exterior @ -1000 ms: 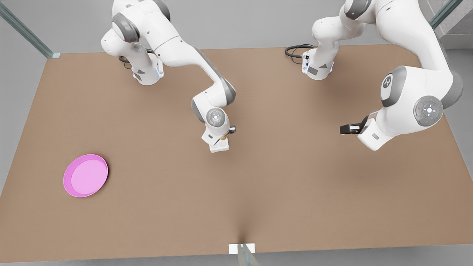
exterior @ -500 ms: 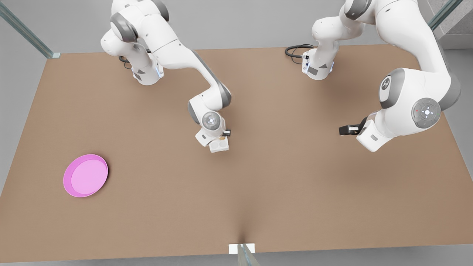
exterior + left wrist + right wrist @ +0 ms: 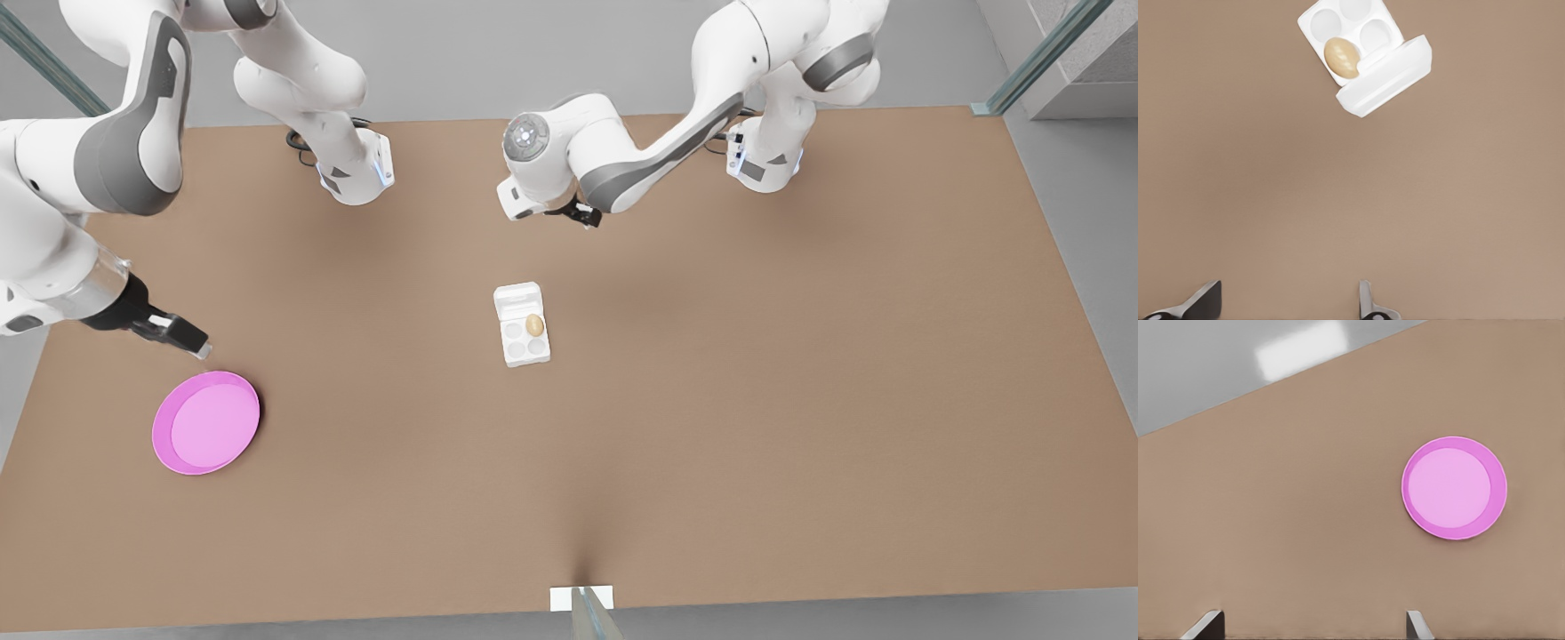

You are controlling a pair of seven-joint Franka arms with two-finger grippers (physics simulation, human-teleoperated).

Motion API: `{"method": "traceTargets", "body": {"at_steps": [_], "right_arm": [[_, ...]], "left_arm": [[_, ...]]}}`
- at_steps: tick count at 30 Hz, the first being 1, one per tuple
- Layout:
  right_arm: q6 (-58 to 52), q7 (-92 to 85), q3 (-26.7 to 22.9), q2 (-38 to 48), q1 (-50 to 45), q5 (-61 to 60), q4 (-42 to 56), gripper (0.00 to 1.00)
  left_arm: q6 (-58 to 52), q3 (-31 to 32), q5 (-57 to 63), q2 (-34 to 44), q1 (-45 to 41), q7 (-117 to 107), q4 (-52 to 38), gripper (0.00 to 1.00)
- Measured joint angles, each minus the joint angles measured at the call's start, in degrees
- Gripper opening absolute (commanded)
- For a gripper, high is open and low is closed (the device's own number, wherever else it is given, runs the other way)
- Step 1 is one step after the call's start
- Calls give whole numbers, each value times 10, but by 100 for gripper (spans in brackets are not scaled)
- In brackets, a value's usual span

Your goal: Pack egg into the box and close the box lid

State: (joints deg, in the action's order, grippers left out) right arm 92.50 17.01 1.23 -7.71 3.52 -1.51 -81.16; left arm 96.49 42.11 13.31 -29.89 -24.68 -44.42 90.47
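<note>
The white box (image 3: pixel 523 342) lies mid-table with the box lid (image 3: pixel 518 300) hinged open and flat toward the far side. The tan egg (image 3: pixel 534 325) rests in the cup beside the lid on the front view's right; the other cups are bare. In the left wrist view the box (image 3: pixel 1345 23), egg (image 3: pixel 1341 57) and lid (image 3: pixel 1388 77) lie well ahead of my open left gripper (image 3: pixel 1286 303). That left gripper (image 3: pixel 582 216) hangs beyond the lid, apart from it. My right gripper (image 3: pixel 191 342) is open, high up and off to the far side of the pink plate, holding nothing.
A round pink plate (image 3: pixel 162 418) with nothing on it lies near the front view's left edge; it appears again as the plate (image 3: pixel 1498 487) in the right wrist view. Both arm bases stand along the table's far edge.
The gripper that hovered over the box has pulled away, leaving the egg in a cup. Both arms now stand in new poses: one beyond the lid, one by the plate.
</note>
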Motion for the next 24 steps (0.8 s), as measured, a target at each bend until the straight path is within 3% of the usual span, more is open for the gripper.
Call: {"method": "traceTargets", "body": {"at_steps": [2,9,24], "right_arm": [[-17,-24,10,1,1,12,-2,100],[-15,-93,60,-10,-25,21,0,100],[-6,-153,60,-19,-3,25,-4,100]], "left_arm": [[49,-2,41,-41,-5,-52,19,99],[149,-7,159,-158,-15,-195,-48,99],[174,-8,233,-181,39,-353,-76,99]]}}
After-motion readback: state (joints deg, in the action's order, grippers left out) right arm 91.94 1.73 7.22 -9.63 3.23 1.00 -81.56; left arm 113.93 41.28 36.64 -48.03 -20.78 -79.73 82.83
